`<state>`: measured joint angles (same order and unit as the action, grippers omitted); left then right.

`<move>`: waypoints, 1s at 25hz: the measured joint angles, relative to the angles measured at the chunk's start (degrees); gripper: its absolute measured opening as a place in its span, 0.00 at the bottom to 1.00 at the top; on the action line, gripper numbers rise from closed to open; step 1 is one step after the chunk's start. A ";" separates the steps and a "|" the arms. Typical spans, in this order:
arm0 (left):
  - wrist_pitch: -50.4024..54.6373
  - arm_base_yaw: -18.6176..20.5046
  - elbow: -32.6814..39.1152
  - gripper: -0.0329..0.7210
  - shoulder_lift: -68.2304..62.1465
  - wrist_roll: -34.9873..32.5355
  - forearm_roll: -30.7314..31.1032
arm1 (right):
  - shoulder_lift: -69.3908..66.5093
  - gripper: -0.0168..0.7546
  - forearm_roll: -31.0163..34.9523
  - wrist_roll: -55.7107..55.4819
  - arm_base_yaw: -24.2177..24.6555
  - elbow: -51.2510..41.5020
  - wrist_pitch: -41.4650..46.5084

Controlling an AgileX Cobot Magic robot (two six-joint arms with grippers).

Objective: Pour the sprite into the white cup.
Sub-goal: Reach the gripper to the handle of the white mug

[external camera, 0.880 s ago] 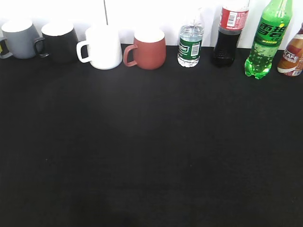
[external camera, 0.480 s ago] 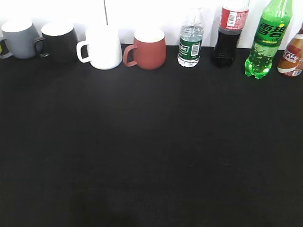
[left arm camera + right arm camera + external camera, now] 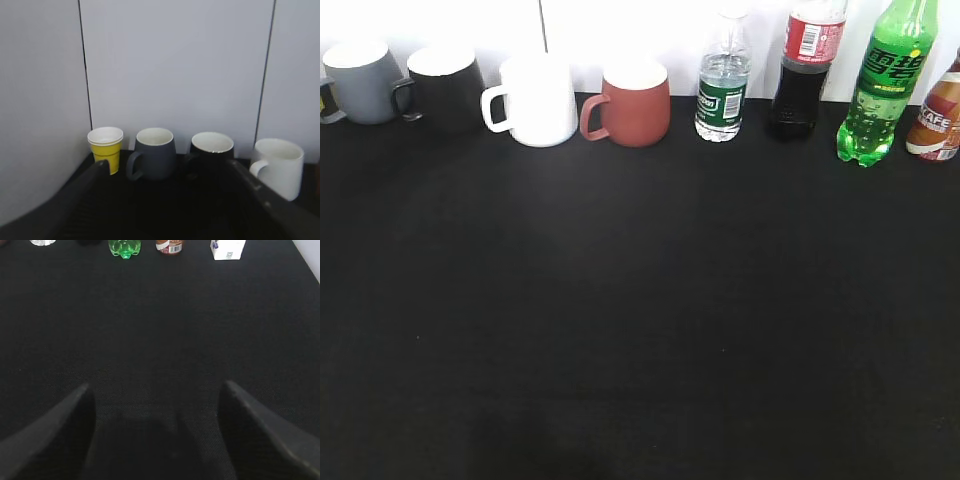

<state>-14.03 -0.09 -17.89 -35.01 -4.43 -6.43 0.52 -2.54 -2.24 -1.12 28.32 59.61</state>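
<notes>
A black table (image 3: 640,320) is seen, with all items ranged in a row along its far edge against a white wall (image 3: 620,30). From left to right in the exterior view are listed: a grey mug (image 3: 362,82); a black mug (image 3: 445,88); the white cup (image 3: 533,101), upright, with its handle turned to the left; a reddish-brown mug (image 3: 632,103) just beside the white cup, handle also to the left; a small clear water bottle (image 3: 722,85) with a green label; a dark cola bottle (image 3: 805,70) with a red label; the sprite (image 3: 883,85), a green bottle standing upright near the right end of the row, well apart from the white cup; and a brown coffee bottle (image 3: 938,115), cut off by the frame edge. A yellow and white paper cup (image 3: 106,148) is shown at the far left in the left wrist view, next to the grey mug. A white carton (image 3: 228,249) is shown in the right wrist view to the right of the coffee bottle. The left hand (image 3: 170,192) is held wide open and empty, facing the mugs. The right hand (image 3: 155,410) is likewise spread wide, with nothing held, above bare table well short of the sprite.
</notes>
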 joint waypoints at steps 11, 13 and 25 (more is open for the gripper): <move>-33.75 -14.69 -13.94 0.72 -59.92 1.80 5.12 | 0.00 0.76 1.09 0.00 0.00 0.00 0.00; -33.75 -14.69 -19.86 0.72 -66.53 2.54 5.34 | 0.00 0.76 1.20 0.00 0.00 0.00 0.00; -29.93 -14.69 -41.30 0.54 -85.98 4.43 5.52 | 0.00 0.76 1.63 0.00 0.00 0.00 0.00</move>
<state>-43.96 -14.79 -59.20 -120.99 0.00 -0.91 0.52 -0.91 -2.24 -1.12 28.32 59.61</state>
